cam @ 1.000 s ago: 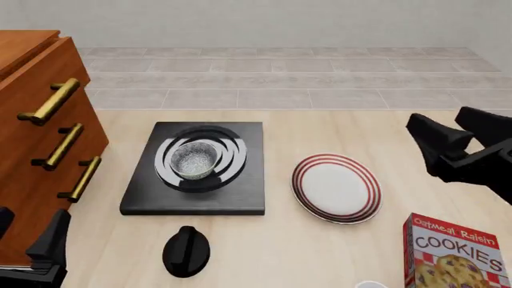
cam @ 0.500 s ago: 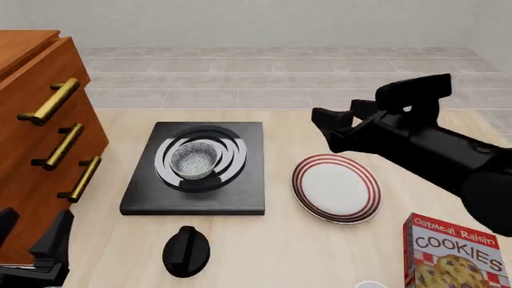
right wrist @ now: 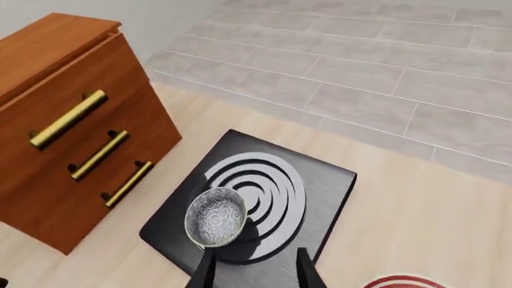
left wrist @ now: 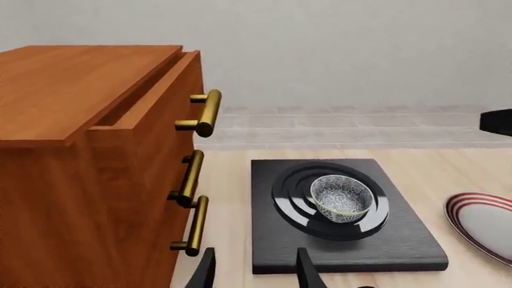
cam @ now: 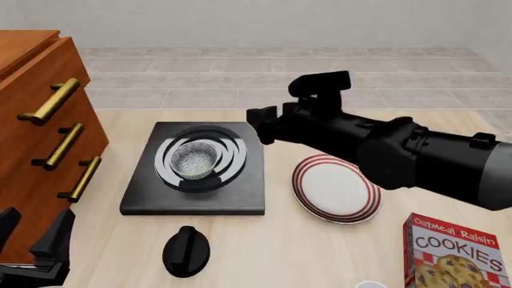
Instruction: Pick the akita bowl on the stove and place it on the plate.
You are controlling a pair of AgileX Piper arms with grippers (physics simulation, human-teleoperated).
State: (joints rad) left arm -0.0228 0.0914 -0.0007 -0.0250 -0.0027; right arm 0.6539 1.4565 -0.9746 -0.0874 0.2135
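Note:
The akita bowl point(cam: 194, 160) point(left wrist: 342, 197) point(right wrist: 216, 217), speckled inside, sits upright on the stove point(cam: 240, 192) point(left wrist: 400, 246) point(right wrist: 328, 186), off-centre on its silver rings. To the stove's right lies the red-striped plate point(cam: 298, 180) point(left wrist: 472, 210) point(right wrist: 400, 281). My right gripper point(cam: 264, 125) point(right wrist: 253, 273) hovers open above the stove's right rear corner, holding nothing, a little right of the bowl. Low at the near left, beside the cabinet, my left gripper point(cam: 32, 231) point(left wrist: 256, 273) is open and holds nothing.
A wooden drawer cabinet point(cam: 40, 138) point(left wrist: 88, 150) point(right wrist: 72, 132) with brass handles stands left of the stove. In front of the stove lies a black round knob point(cam: 186, 251). A cookies box point(cam: 456, 255) stands at the near right. The right arm crosses above the plate's far side.
My right arm has swept left from the table's right edge, over the plate's far side, to the stove's right rear corner. The left gripper, bowl and plate have stayed put.

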